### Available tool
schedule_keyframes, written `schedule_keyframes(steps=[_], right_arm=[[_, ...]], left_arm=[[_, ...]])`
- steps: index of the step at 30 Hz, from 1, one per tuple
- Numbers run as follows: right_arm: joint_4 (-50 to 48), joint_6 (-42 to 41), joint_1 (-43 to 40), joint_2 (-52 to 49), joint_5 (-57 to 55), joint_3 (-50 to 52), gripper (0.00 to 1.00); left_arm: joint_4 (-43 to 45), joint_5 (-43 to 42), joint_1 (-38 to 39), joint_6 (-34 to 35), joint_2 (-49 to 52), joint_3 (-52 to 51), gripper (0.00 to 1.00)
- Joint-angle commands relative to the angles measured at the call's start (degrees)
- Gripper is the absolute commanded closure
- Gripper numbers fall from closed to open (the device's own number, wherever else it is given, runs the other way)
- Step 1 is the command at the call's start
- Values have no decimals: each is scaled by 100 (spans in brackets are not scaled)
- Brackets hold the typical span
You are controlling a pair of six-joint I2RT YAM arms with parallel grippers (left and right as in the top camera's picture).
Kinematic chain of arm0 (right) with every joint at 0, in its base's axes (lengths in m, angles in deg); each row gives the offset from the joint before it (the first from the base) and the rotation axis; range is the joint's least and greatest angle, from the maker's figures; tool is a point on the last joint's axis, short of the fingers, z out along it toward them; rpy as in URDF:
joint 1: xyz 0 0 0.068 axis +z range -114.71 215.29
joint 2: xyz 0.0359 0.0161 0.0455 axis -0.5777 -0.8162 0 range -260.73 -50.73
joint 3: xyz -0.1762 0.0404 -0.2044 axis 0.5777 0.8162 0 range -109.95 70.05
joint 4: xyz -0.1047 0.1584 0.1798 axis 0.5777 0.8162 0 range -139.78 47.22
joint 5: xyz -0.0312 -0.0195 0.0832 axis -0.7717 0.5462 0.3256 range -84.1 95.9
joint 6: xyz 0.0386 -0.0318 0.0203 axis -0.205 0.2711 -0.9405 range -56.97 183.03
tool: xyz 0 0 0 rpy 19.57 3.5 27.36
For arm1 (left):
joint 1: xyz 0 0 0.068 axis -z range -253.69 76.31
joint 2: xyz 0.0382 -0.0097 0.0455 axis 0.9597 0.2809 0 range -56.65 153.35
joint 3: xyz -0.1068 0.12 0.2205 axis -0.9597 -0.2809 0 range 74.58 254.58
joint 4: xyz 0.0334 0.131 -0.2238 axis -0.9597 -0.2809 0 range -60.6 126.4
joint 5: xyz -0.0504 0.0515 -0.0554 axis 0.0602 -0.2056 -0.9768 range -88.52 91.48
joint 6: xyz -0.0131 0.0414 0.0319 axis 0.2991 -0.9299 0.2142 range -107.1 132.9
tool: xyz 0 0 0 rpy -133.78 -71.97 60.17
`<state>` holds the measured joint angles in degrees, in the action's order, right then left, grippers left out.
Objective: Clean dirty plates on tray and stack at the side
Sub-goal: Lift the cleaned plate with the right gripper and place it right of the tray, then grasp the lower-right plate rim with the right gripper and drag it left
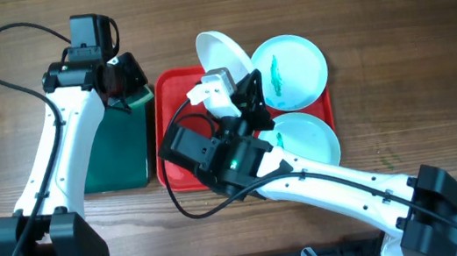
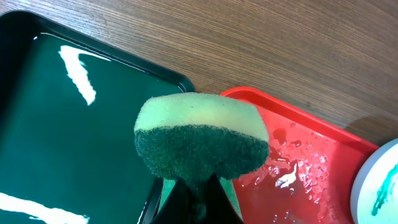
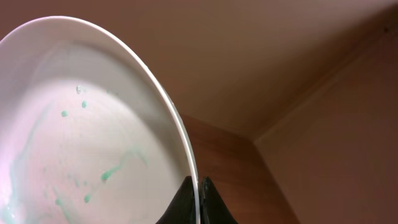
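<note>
My right gripper (image 1: 248,90) is shut on the rim of the white plate (image 1: 220,51), held tilted up above the red tray (image 1: 181,156). In the right wrist view the white plate (image 3: 87,137) shows teal-green smears, with the jaws (image 3: 199,186) pinching its edge. Two pale light-blue plates lie on the tray's right side: one (image 1: 296,70) with a teal streak, one (image 1: 310,139) nearer the front. My left gripper (image 1: 120,80) is shut on a yellow-green sponge (image 2: 202,140) and holds it over the seam between the green tray and the red tray (image 2: 311,168).
A dark green tray (image 1: 116,147) with water in it lies left of the red tray; it also shows in the left wrist view (image 2: 68,137). Water drops wet the red tray's corner. Bare wooden table (image 1: 389,1) surrounds the trays.
</note>
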<state>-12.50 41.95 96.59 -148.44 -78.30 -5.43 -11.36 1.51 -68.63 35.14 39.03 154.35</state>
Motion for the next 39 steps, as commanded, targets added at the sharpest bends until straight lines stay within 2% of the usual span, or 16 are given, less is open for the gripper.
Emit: schedule_keyframes(steps=[1,3,5,6,9,16,18,24,27,31,34,39], right_arm=[[-15,24,-11,11,-26,-74,96],[-4,385,-70,11,1222,-74,96],[13,409,-199,11,2474,-74,96],[11,302,-409,11,3589,-74,96],[42,116,-1152,37,5998,-74,96],[157,310,-3727,90,10295,-74,96],[308,315,-4406,164,10828,-74,96],[979,562,-6242,420,10944,-74,96],[1174,592,-7444,424,10793,9,96],[1303,568,-8631,424,9783,339,96],[1235,417,-9082,424,9324,699,96],[649,59,-9189,422,9073,1467,96]], left_arm=[[-9,-85,-46,81,35,-4,96],[-9,-85,-46,81,35,-4,96],[-9,-85,-46,79,35,-4,96],[-11,-85,-46,79,35,-4,96],[-52,-85,-44,76,35,-4,96],[-142,-87,-39,76,35,-4,96],[-140,-87,-39,76,35,-4,96],[-140,-87,-39,76,35,-4,96],[-138,-109,-39,76,35,-4,96],[-140,-107,-39,76,35,-4,96],[-140,-109,-39,76,35,-4,96],[-205,-107,-39,76,35,-4,96]])
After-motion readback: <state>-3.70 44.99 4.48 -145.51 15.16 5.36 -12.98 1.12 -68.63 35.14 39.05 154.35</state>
